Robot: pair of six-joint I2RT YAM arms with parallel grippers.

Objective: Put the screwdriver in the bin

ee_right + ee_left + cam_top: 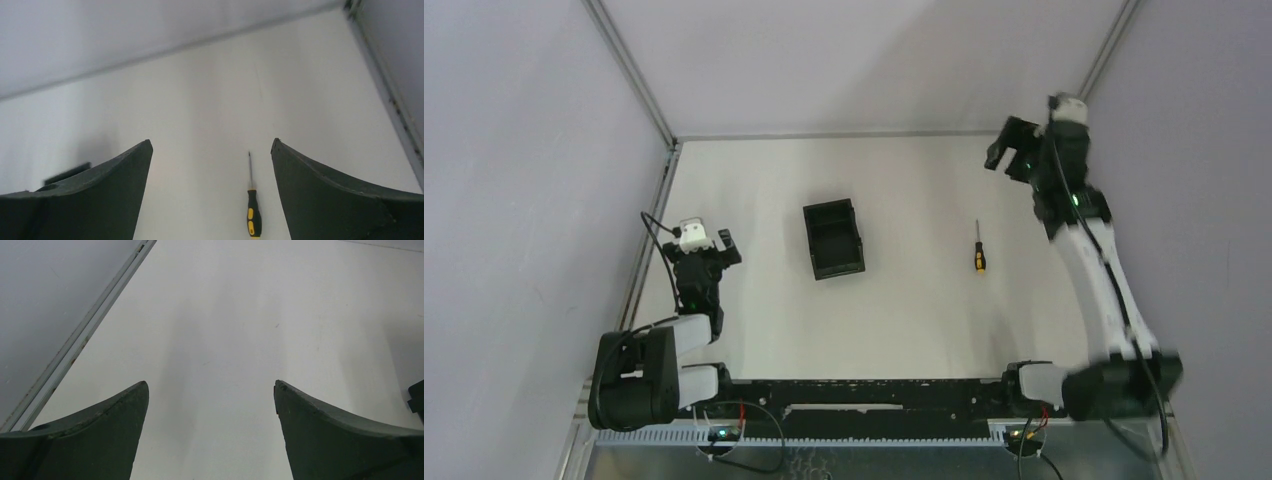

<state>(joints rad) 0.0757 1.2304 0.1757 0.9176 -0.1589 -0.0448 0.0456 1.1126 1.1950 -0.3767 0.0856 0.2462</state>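
Two pincers are in view and both stand apart with nothing between the fingers; the right gripper hangs high over the far right of the table, and the left gripper sits low at the left side, well away from the work. The screwdriver lies flat on the bare surface to the right of the bin, well apart from it; its thin shaft points away from the arm bases and its dark, yellow-marked handle is the nearer end. In the right wrist view it shows low between the open fingers, roughly in line with them.

It looks light and stiff, so weight should be no trouble; the likelier risk is that so slim a tool rolls or skids on the smooth table when one finger touches it first. The shaft seems too thin and slick for a sure pinch; the thicker handle is judged the better place, taken across its width near the middle, with the fingers straddling it evenly before they close. The bin stands open-topped and upright.
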